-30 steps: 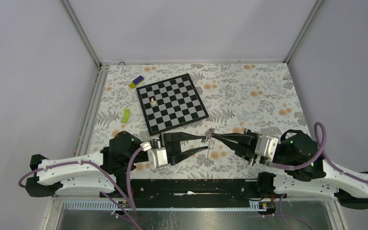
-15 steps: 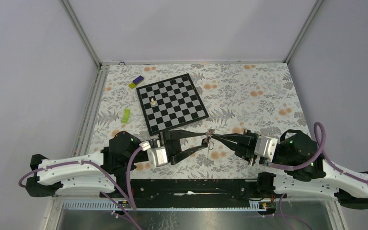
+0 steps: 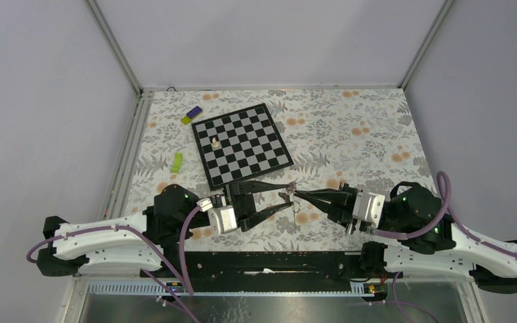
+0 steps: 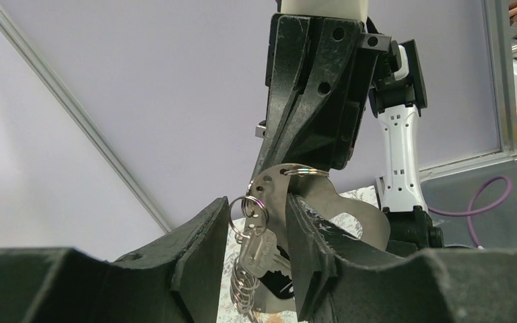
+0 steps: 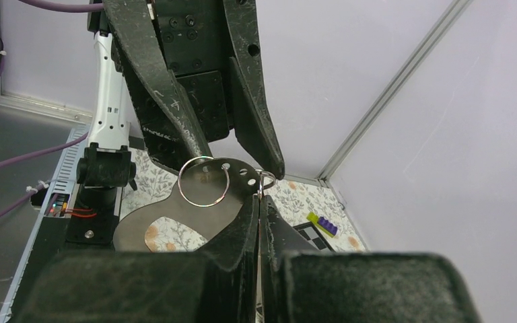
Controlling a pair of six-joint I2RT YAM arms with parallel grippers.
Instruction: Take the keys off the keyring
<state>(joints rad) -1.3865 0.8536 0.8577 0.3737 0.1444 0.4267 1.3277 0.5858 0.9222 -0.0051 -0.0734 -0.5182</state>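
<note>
Keys (image 4: 259,245) dangle at 6 o'clock under keyring (image 5: 179,182); we see left tool (image 4: 256,215) spreading open, no grip; right tool (image 5: 259,199) stays clamped on keyring; none off yet.

Right of the chessboard (image 3: 242,144) the desk (image 3: 363,134) gives you free passage. Just off its near edge, keys (image 4: 259,249) fill the left pincer's (image 4: 257,202) gap, the right pincer (image 5: 260,202) pinching their keyring (image 5: 203,203); two blocks (image 3: 190,116) lie left.

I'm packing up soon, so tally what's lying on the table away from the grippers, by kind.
Chessboard: 1
White chess piece: 1
Green block: 1
Purple-and-yellow block: 1
Total: 4
</note>
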